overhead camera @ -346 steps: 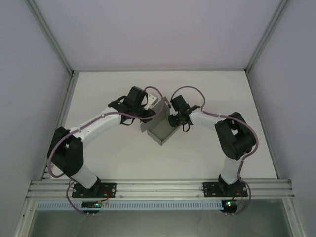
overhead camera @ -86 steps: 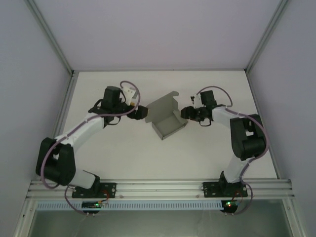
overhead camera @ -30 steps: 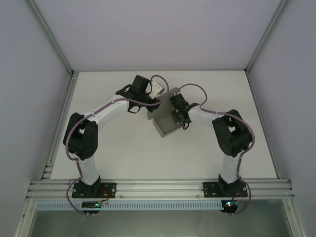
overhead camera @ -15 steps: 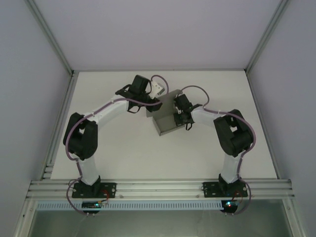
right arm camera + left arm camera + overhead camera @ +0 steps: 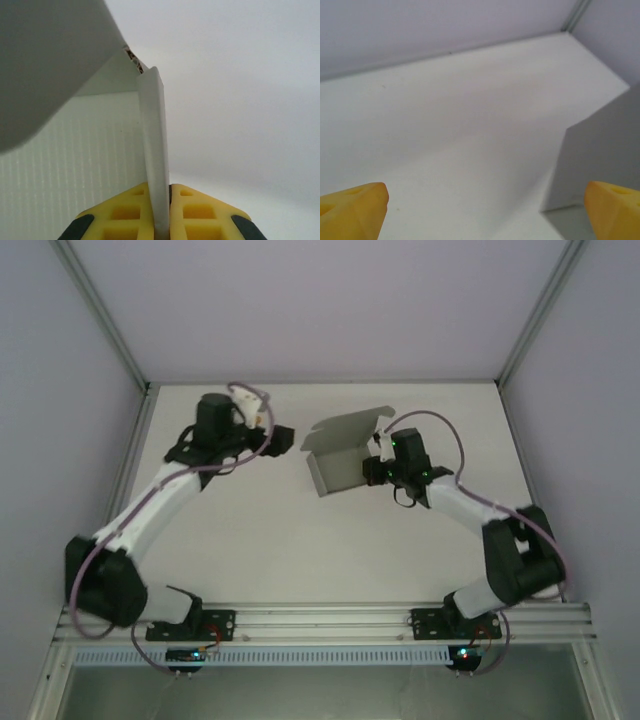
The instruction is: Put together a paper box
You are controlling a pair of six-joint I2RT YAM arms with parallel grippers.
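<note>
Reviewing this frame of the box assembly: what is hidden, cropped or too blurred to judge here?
- Top external: how the right fingers grip the paper box; they are small there and the wrist covers them.
- Right wrist: the box's inside; a blurred near flap blocks the upper left.
- Left wrist: most of the box, cut off by the right edge.

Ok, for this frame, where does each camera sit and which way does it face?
Top external: fixed above and behind the bases, looking down on the table; both arms show, left gripper open, right gripper pinching the paper box.
Left wrist: faces across the table to the box's grey edge; yellow fingertips wide apart.
Right wrist: looks along a box wall clamped between its yellow fingers.
Shared: all three see the box.
</note>
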